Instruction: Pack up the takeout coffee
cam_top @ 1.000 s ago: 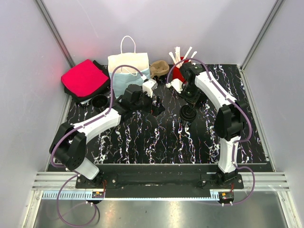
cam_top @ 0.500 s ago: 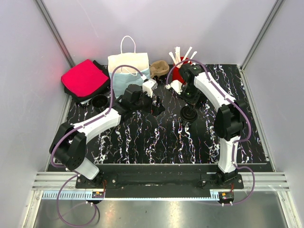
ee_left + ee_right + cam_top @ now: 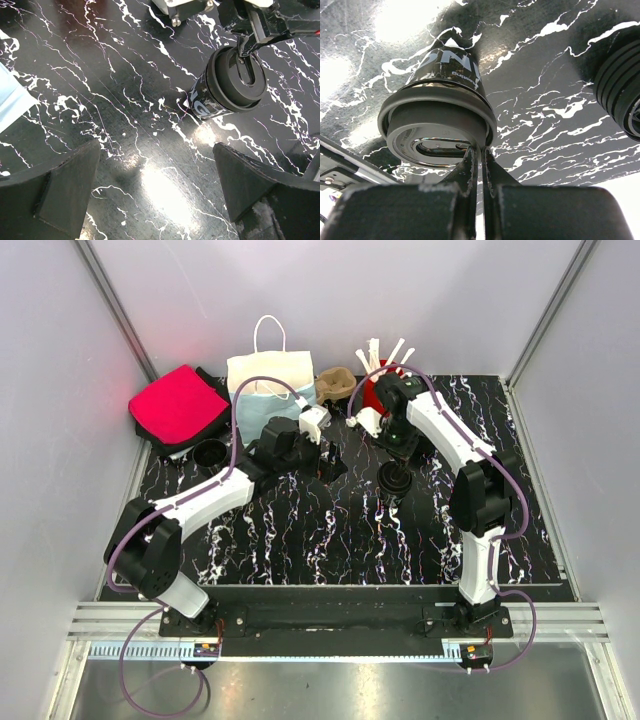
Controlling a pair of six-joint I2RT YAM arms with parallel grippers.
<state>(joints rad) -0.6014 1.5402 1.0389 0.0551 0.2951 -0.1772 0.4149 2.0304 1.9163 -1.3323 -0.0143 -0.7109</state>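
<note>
Coffee cup (image 3: 397, 483), small, black, disposable, black plastic lid, upright at frame centre on black marbled bench (image 3: 330, 530); right tool (image 3: 479, 150), pressed together, directly above its rim; left tool (image 3: 156, 150), spread, farther left.

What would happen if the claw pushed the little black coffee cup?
It might tip: the coffee cup narrows toward its base. Its glossy lid looks slippery, so the shut right claw touching it could slide off.
</note>
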